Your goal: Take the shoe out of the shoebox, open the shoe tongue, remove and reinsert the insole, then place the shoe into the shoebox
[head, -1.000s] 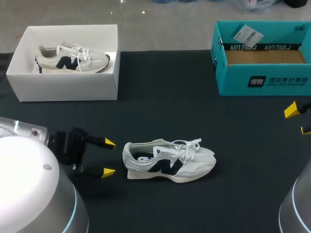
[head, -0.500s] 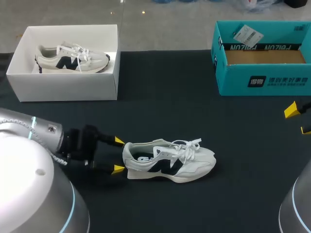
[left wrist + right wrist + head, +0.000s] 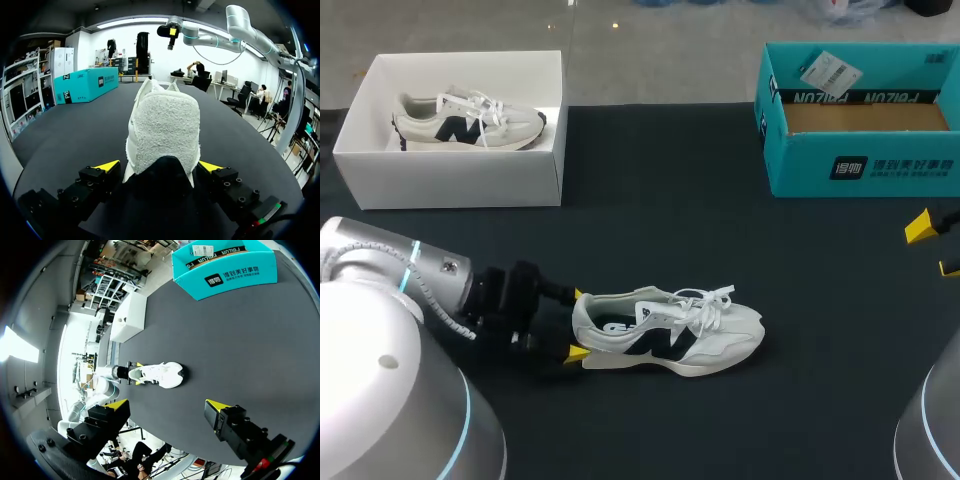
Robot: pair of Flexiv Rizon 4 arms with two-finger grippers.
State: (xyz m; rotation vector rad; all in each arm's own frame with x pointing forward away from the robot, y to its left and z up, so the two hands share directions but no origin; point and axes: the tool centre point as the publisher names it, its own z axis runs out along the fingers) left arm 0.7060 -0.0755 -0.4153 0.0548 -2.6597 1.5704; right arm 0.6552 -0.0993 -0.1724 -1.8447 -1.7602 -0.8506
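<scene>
A white sneaker with a dark logo (image 3: 665,332) stands upright on the black table, toe to the right. My left gripper (image 3: 576,323) is open at its heel. In the left wrist view the fuzzy white heel (image 3: 162,135) sits between the yellow fingertips (image 3: 106,166) of that left gripper (image 3: 159,166), and I cannot tell whether they touch it. My right gripper (image 3: 932,246) hangs open and empty at the table's right side, high above the sneaker (image 3: 157,374). In the right wrist view this right gripper (image 3: 166,406) holds nothing.
A white shoebox (image 3: 460,185) at the back left holds a second sneaker (image 3: 470,120). An open teal box (image 3: 860,165) with a bare cardboard floor stands at the back right. The white shoebox (image 3: 129,317) and teal box (image 3: 225,267) also show in the right wrist view.
My left gripper has moved right along the table, from a short way behind the sneaker to straddling its heel. The sneaker and the right arm have stayed put.
</scene>
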